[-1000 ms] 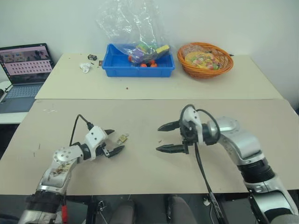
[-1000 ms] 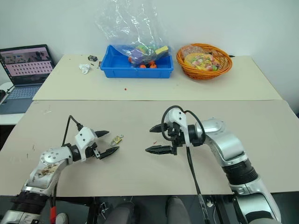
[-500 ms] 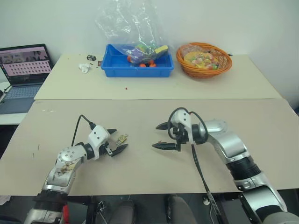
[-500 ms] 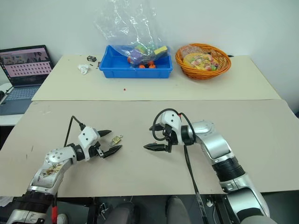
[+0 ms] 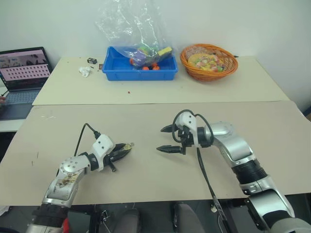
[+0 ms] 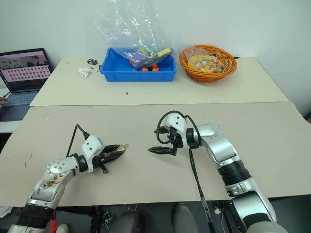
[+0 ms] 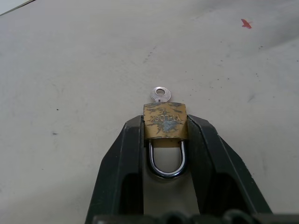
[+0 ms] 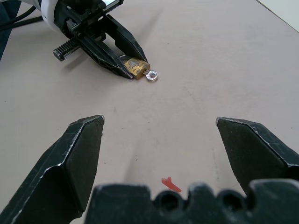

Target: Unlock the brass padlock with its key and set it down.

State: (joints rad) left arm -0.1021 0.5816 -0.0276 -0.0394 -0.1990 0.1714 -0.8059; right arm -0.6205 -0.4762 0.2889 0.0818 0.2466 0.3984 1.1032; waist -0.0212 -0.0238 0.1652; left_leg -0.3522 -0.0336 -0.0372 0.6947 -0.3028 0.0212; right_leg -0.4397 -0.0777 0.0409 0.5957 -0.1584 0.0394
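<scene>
A laptop [image 5: 22,73] is sitting open at the far left edge, beside two tan tables pushed together. On the near table [image 5: 146,121], the left gripper [image 5: 125,148] is lying low over the surface, its two black fingers [image 7: 126,158] drawn in narrow and pressing against both sides of the brass padlock [image 7: 165,122]. The padlock is lying flat on the tabletop between the fingertips, its silvery shackle [image 7: 167,161] pointing back toward the wrist and its worn brass body at the very tips. The key [image 7: 160,94] is sticking out of the padlock's far end, only its small round silvery head showing just past the fingertips.

Across a stretch of bare table, the right gripper [image 5: 165,139] is hovering with its jaws spread wide and holding nothing, its fingers [image 8: 77,154] pointing toward the left gripper and the padlock, well apart from both. A black cable [image 5: 201,165] is looping around the right wrist and trailing down off the table's front edge. A small red speck [image 8: 170,184] is lying on the tabletop under the right gripper.

On the far table, a blue bin [image 5: 138,68] of colourful items is standing under a crumpled clear plastic bag [image 5: 131,26], and to its right an orange wicker basket [image 5: 209,62] is holding more bright objects.
</scene>
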